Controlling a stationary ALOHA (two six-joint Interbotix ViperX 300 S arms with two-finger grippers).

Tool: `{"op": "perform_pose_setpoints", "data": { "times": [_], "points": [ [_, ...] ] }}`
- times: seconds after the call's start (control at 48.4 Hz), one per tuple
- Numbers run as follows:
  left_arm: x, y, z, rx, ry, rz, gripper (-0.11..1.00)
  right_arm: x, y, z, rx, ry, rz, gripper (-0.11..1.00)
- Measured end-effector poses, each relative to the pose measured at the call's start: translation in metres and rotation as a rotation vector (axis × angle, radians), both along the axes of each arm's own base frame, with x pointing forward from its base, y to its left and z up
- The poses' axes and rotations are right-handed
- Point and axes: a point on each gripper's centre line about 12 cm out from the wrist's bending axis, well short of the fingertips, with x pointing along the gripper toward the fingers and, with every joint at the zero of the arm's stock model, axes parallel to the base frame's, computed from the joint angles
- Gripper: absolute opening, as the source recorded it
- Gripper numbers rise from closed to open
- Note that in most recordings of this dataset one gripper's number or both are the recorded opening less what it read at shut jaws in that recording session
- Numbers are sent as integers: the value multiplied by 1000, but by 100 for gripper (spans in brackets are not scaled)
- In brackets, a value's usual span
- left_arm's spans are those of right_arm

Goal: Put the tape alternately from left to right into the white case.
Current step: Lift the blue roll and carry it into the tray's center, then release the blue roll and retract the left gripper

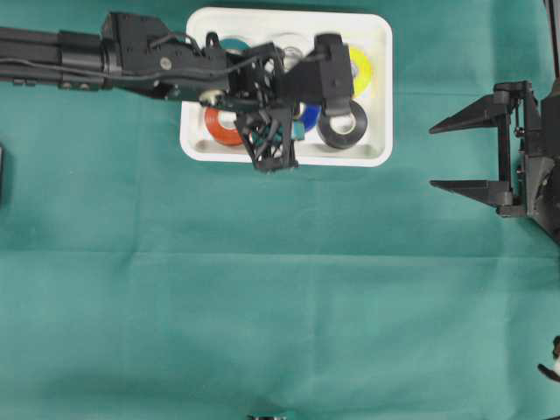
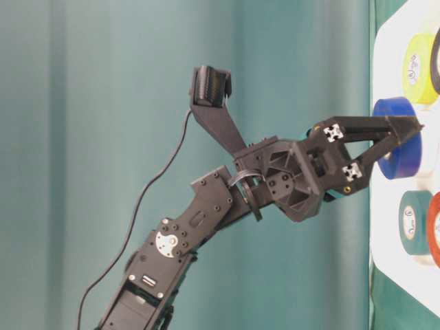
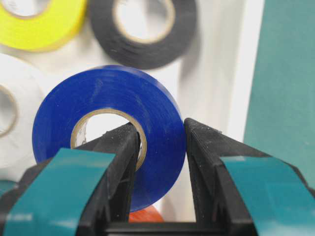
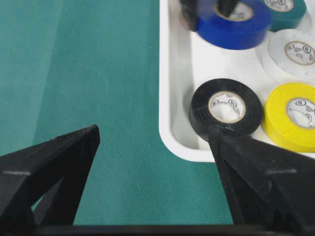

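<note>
My left gripper is shut on the blue tape, one finger inside its pale core and the other on the outer wall. It holds the roll within the white case, between the red tape and the black tape. Yellow tape, part of a white roll and teal tape lie along the far row, partly under the arm. My right gripper stands open, holding nothing, over the cloth to the right of the case, level with the case's near right corner and the black roll.
Green cloth covers the table around the case. The left arm stretches in from the left edge across the case's top half. A dark object sits at the left border.
</note>
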Motion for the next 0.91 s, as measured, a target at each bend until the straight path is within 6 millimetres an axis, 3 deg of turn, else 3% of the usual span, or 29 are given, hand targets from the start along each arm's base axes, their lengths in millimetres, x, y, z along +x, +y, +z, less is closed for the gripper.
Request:
{"op": "perform_pose_setpoints", "data": {
  "times": [0.269,0.476,0.703,0.91],
  "points": [
    [0,1,-3,4,-23,2,27,0,0,0,0,0,-2,61],
    [1,1,-16,-1,5,2,27,0,0,0,0,0,-2,61],
    [0,2,-17,1,5,1,88,0,0,0,1,0,-1,61],
    [0,2,-17,-3,4,6,84,0,0,0,1,0,-2,61]
  ]
}}
